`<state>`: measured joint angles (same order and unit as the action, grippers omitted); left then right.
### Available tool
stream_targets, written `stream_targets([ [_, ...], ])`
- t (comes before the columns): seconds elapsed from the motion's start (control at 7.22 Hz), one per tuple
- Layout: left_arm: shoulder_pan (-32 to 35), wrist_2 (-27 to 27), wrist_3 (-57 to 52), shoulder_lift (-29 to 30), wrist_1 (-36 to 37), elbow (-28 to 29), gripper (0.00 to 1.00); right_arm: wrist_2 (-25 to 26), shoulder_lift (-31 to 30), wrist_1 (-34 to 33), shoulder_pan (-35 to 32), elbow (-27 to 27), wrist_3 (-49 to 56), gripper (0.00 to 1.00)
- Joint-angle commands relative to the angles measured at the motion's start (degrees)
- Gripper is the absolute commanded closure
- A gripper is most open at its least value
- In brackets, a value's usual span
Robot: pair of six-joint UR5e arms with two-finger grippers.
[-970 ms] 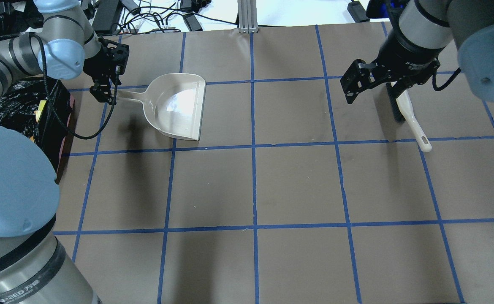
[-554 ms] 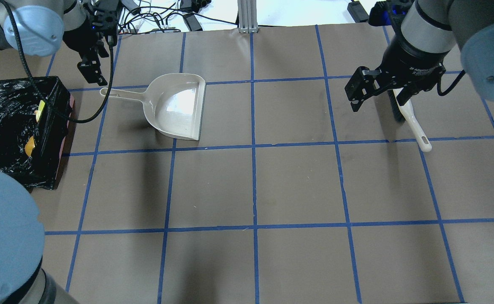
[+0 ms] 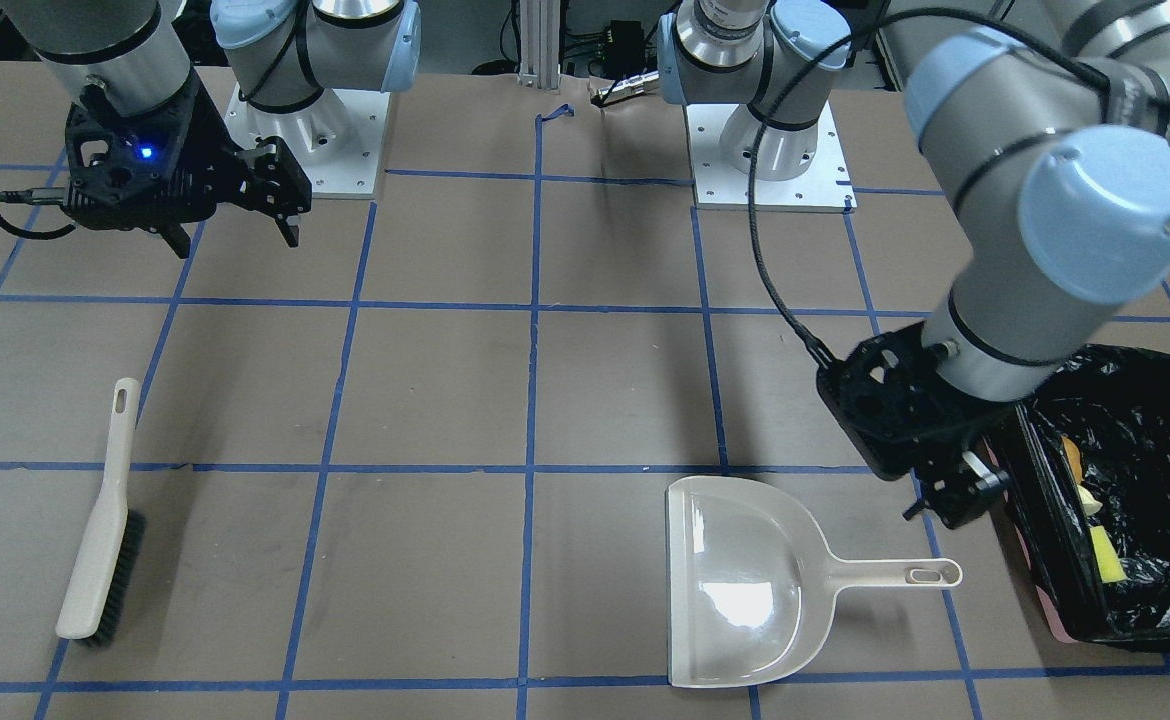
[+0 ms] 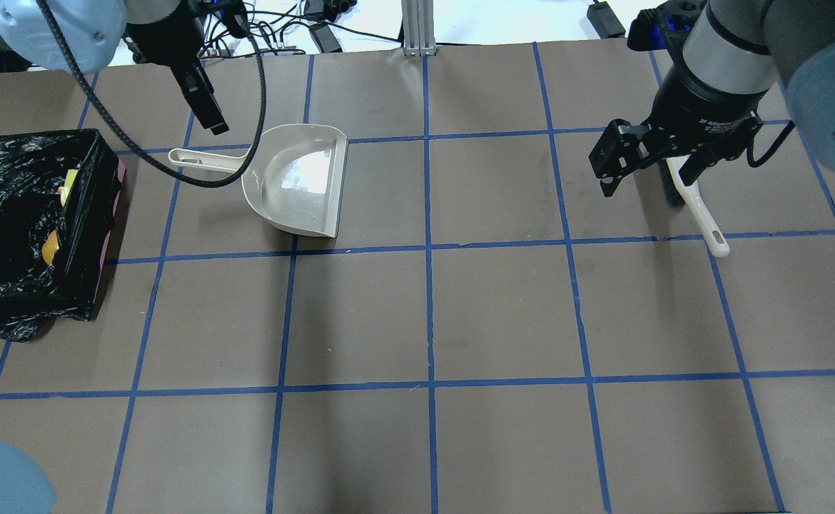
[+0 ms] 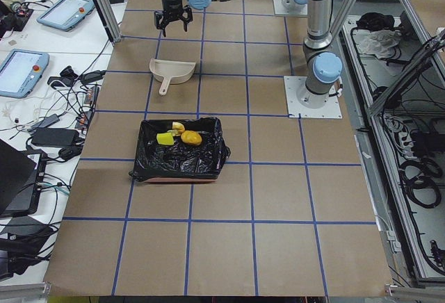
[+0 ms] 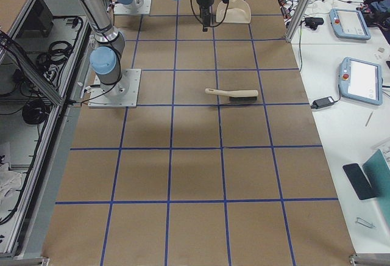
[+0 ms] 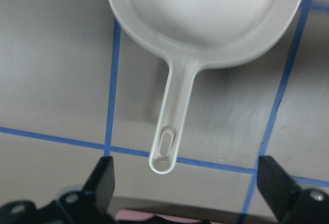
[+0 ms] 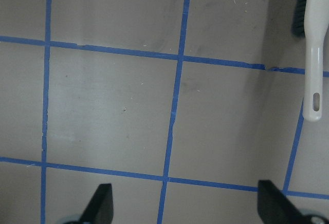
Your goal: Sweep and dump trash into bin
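The bin [image 4: 3, 214] stands at the table's left edge, a tub lined with a black bag; it also shows as the bin [image 3: 1145, 420] and the bin [image 5: 181, 157]. The trash lies inside it: a yellow wedge [image 5: 165, 138], a golden-brown lump [image 5: 192, 137] and a pale slice [image 5: 179, 127]. The off-white dustpan [image 4: 296, 182] lies empty on the table. My left gripper [image 7: 186, 168] hangs open above the end of its handle [image 7: 172, 116], holding nothing. My right gripper [image 8: 187, 203] is open and empty, raised near the brush [image 4: 699, 210].
Blue tape divides the brown table cover into squares. Cables and power bricks [image 4: 260, 28] lie beyond the far edge. Tablets [image 5: 24, 67] rest on a side bench. The arm bases [image 3: 765, 150] stand on white plates at the robot's side.
My left gripper has left the dustpan handle, risen and shifted toward the far edge. The left arm has swung away and uncovered the bin. My right gripper has drifted slightly.
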<state>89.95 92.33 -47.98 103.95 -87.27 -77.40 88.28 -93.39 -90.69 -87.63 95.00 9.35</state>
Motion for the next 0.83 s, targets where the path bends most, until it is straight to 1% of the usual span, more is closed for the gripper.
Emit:
stream_targets([
  [0.0,0.3,-0.5,24.7,-5.9,-9.9,-0.2,0.00,-0.1,0.0,-0.2,0.0,0.1,0.0,0.00],
  [0.14,0.2,-0.5,33.6,-8.1,-12.4,-0.4,0.00,-0.4,0.1,-0.3,0.0,0.0,0.1,0.00],
  [0.28,0.1,-0.6,42.1,-9.5,-13.0,-1.3,0.00,-0.7,0.0,-0.1,0.0,0.0,0.1,0.00],
  [0.42,-0.3,-0.6,46.2,-10.7,-13.0,-2.5,0.00,-0.7,0.0,0.0,0.0,0.0,0.1,0.00],
  [0.69,-5.2,-3.8,45.5,-12.7,-12.4,-3.0,0.00,-0.7,0.0,-0.4,0.0,0.0,0.1,0.00],
])
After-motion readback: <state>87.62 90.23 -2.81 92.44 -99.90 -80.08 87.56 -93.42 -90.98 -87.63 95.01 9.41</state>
